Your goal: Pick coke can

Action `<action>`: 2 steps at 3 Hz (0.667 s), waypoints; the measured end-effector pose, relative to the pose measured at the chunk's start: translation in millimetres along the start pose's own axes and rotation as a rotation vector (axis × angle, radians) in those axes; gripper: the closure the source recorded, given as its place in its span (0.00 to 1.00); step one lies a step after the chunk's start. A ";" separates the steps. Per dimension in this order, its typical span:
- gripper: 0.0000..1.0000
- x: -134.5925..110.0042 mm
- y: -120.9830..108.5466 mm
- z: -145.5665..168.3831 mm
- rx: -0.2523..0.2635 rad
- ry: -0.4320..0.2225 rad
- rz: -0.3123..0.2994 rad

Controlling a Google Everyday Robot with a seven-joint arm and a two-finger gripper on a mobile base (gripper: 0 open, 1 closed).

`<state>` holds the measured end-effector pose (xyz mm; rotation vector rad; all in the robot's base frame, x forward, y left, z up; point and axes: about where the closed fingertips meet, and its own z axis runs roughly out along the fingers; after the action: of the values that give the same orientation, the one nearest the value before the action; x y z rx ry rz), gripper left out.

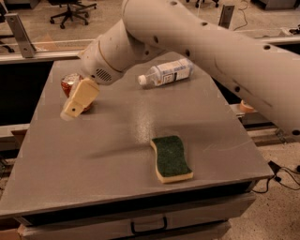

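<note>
Fingers (82, 96) of the cream plastic two-finger gripper (71, 108) slant down over the far left of the grey metal surface (112, 164), just in front of the small red aluminium coke can (69, 83); whether they are spread or closed, I cannot tell. A black office chair (70, 11) stands on the floor beyond. The can is half hidden, with its red side and silver top showing.
</note>
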<state>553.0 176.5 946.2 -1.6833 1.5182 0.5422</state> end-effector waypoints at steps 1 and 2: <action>0.00 26.6 -26.1 25.2 0.035 -0.069 0.140; 0.00 52.0 -47.3 50.2 0.059 -0.151 0.294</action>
<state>618.0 181.8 889.5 -1.3500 1.6629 0.7529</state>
